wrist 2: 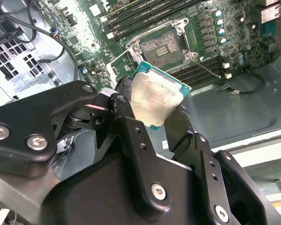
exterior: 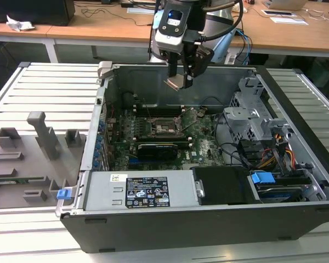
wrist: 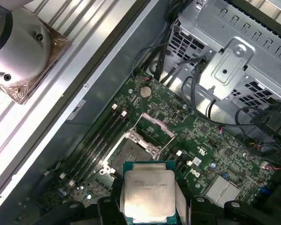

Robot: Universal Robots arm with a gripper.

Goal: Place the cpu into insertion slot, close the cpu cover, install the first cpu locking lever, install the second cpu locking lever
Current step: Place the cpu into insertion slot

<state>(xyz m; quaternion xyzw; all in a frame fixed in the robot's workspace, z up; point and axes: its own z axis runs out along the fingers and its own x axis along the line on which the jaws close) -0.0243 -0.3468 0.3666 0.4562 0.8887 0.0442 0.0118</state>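
Overhead, gripper point(exterior: 179, 81) grips cpu point(wrist: 147, 197); slatted table point(exterior: 49, 82), desks point(exterior: 98, 24) behind.

Faint lines of print on the cpu point(wrist: 148, 193) — nothing legible. Black label point(exterior: 146, 193) on the power supply point(exterior: 98, 198) — too small to read as well.

black claw point(wrist 2: 152, 101) with silver screws point(wrist 2: 158, 190)
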